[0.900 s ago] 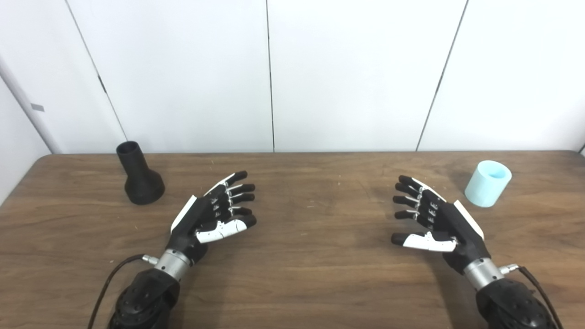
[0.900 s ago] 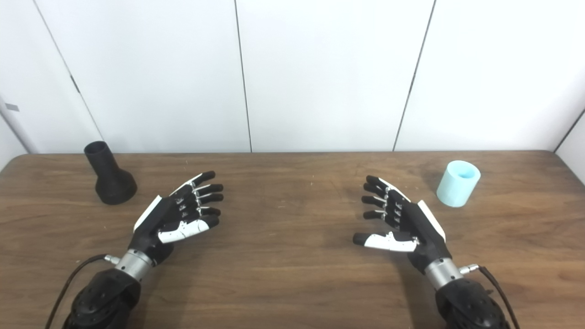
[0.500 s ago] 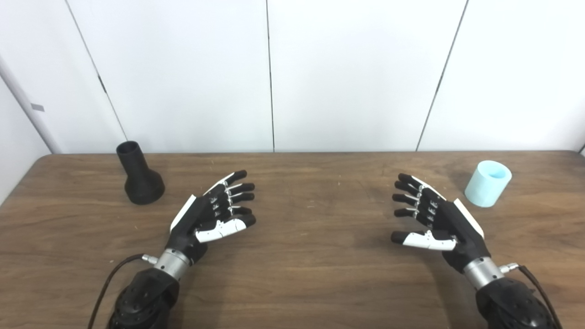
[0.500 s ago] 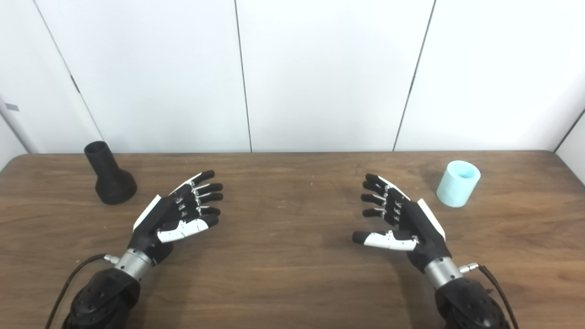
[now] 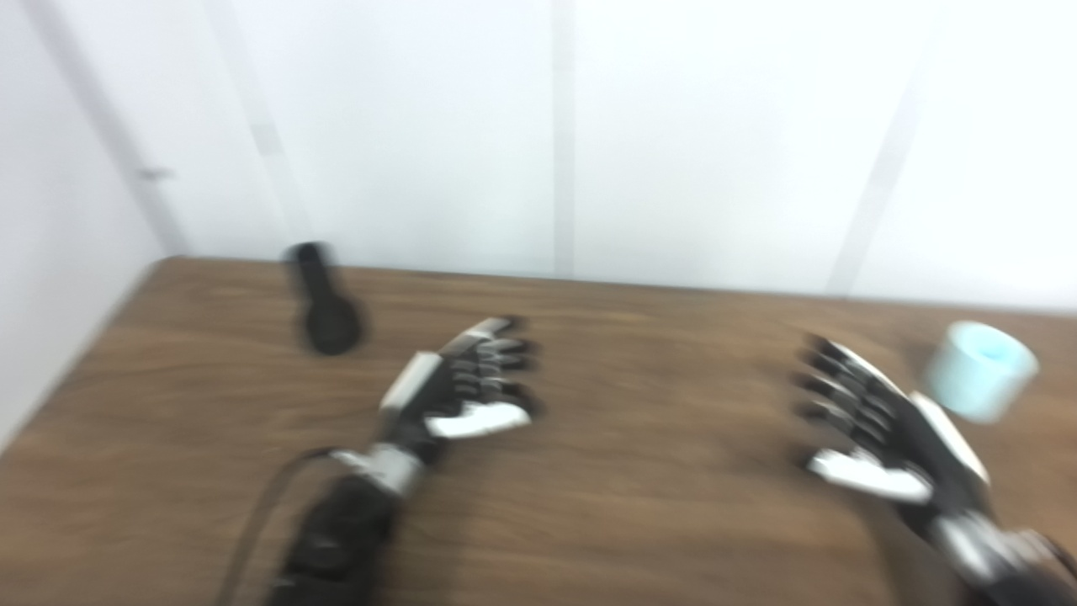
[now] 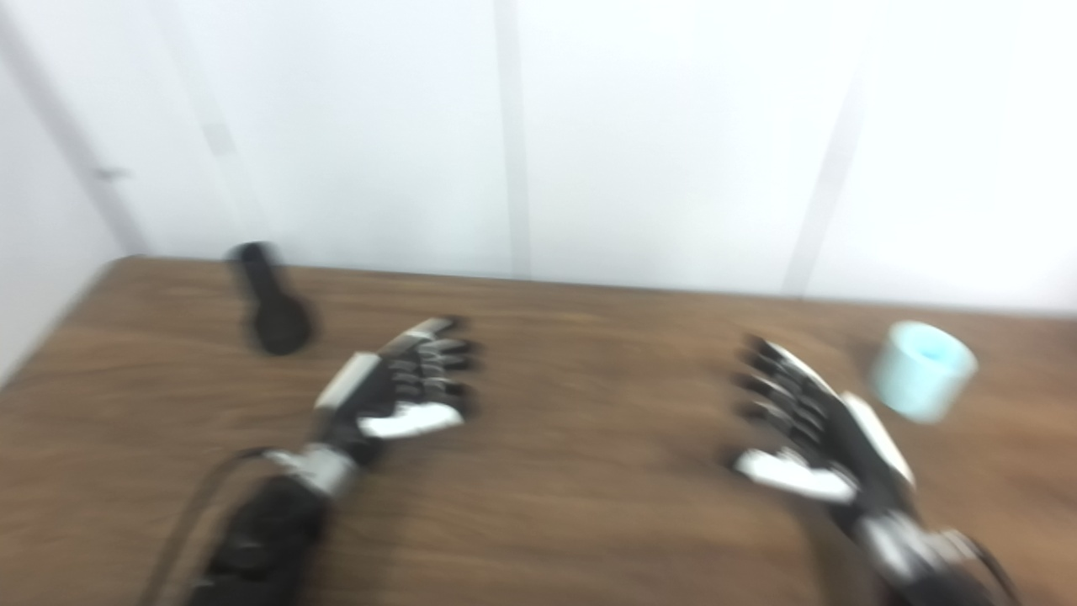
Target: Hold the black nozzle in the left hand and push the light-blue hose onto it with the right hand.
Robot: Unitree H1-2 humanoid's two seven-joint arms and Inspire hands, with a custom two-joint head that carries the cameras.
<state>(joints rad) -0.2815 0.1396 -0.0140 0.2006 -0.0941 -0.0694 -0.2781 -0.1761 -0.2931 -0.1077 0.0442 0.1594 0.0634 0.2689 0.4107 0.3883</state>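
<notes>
Both views are blurred. The black nozzle (image 5: 324, 303) stands upright at the table's back left, wide base down. The light-blue hose piece (image 5: 978, 370), a short open cylinder, stands at the back right. My left hand (image 5: 461, 391) is open and empty, hovering over the table to the right of and nearer than the nozzle. My right hand (image 5: 875, 429) is open and empty, just left of and in front of the hose. Both also show in the right eye view: left hand (image 6: 402, 391), right hand (image 6: 812, 429).
The brown wooden table (image 5: 639, 488) runs across the view, its left edge at the picture's left. White wall panels (image 5: 555, 135) stand behind its back edge. A black cable (image 5: 269, 497) trails beside my left forearm.
The whole picture has shifted right and tilted with motion blur, so the camera has moved. The hands stay open and the nozzle and hose keep their places on the table.
</notes>
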